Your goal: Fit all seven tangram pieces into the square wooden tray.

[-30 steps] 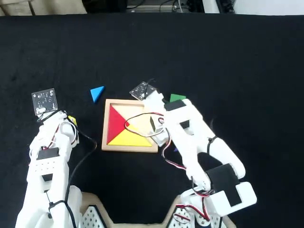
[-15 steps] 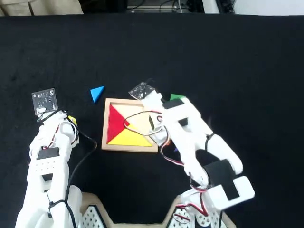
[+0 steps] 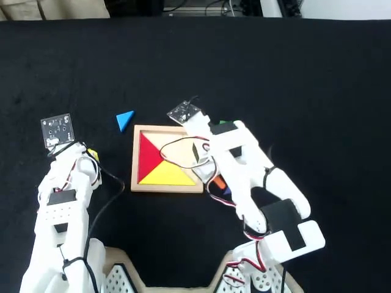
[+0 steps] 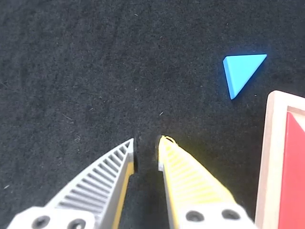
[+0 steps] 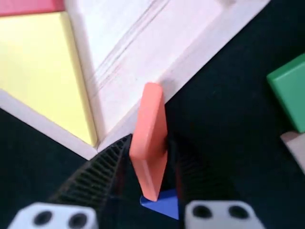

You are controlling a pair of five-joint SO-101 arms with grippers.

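From where I stand, the right gripper (image 5: 150, 143) is clamped on the orange piece (image 5: 147, 109). It holds the piece on edge, long axis pointing across the rim into the tray (image 5: 138, 43), where bare wood lies straight ahead beside the yellow triangle (image 5: 43, 62). In the high view this gripper sits at the tray's lower right edge, mid-frame, clearly the nearer arm. Far off at frame left, the left gripper (image 4: 147, 143) hangs over the cloth (image 4: 71, 57), fingers drawn together on nothing.
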